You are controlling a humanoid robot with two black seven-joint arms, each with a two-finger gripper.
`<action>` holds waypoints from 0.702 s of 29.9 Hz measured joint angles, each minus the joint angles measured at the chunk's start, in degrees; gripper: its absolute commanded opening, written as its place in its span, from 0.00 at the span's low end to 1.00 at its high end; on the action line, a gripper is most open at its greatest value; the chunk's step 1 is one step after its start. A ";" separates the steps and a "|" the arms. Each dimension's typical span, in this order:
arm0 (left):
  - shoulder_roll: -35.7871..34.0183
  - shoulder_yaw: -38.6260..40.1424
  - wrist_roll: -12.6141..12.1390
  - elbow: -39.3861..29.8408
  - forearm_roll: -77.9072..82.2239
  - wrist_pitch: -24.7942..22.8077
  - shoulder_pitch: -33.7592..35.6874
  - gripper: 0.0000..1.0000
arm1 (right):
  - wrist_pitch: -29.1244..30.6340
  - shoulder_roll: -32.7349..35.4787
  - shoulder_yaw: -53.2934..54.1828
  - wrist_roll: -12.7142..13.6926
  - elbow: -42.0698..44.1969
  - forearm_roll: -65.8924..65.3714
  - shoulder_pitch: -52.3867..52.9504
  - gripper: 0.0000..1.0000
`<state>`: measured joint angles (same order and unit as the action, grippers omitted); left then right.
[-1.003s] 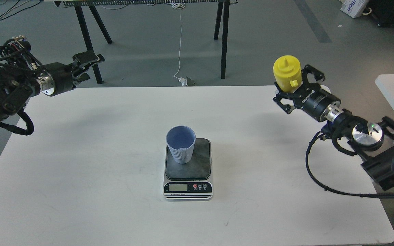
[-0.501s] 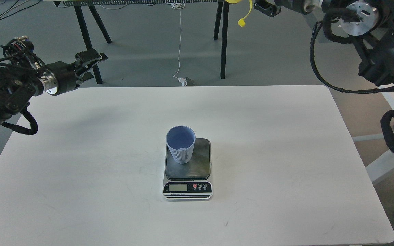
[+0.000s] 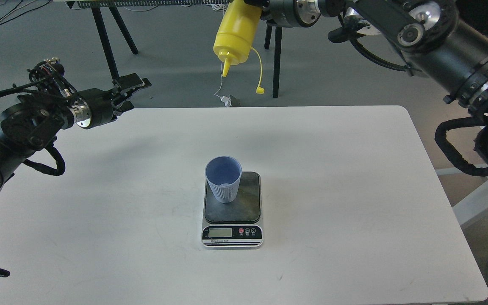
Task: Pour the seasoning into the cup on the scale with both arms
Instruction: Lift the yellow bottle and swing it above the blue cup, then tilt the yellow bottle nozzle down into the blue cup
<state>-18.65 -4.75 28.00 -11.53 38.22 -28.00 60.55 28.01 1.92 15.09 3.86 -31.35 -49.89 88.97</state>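
Right pincer (image 3: 256, 3), at the top edge of the head view, is clamped on the base end of the yellow plastic squeeze bottle with pointed nozzle (image 3: 234, 36); most of the pincer is cut off by the frame, so the finger contact itself cannot be read. Bottle hangs inverted, slightly tilted, nozzle down, with its small cap dangling open on a yellow tether (image 3: 261, 80) beside it. Nothing is seen leaving the nozzle. Left pincer (image 3: 128, 87) is held off the far left corner of the white tabletop (image 3: 354, 178), fingers wide open, holding nothing, well apart from both bottle and cup. Light blue ribbed tapered plastic cup (image 3: 223, 178) stands upright on the far left part of the dark plate of the small silver digital scale (image 3: 233, 212), near the tabletop's middle; cup interior looks empty. Display reading too small to tell. Judgement: step in hand is the carry to the pour position; bottle appears high and not yet above the cup. Next move calls for bringing the nozzle down and nearer, directly over the cup mouth, then squeezing, perhaps with the left pincer pressing the bottle body. Risk: cup sits off-centre, so an aiming error lands seasoning on the plate.
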 measured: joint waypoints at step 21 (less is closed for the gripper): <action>-0.21 -0.27 0.00 0.01 0.19 0.00 -1.39 1.00 | -5.58 -1.92 -20.03 -1.29 -8.44 -9.11 -3.61 0.02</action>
<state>-18.86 -5.01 28.00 -11.51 38.41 -28.00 59.16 22.43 -0.01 -4.94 2.58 -39.79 -59.00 85.36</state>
